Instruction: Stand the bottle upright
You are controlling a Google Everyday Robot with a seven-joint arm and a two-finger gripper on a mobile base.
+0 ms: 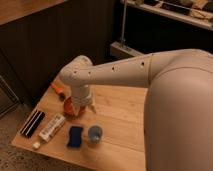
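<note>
Orange is your cue: a red-orange bowl stands on the wooden surface (120,117). It is by the pincer (78,106). The pincer hangs over the bowl, and the thick white wrist (80,90) above covers part of it. Its jaws stand wide apart, and you cannot tell whether they touch the bowl.

Just in front of the pincer, to its right, a small blue cup (95,133) stands upright. A dark blue pad (75,136) lies flat just beside the cup on its left. Further left and forward lies a white tube (51,126) with a label too blurred to read. A black case (32,123) lies beside it at the surface's edge. Your white arm (165,95) fills the whole right side and hides that part of the surface.
</note>
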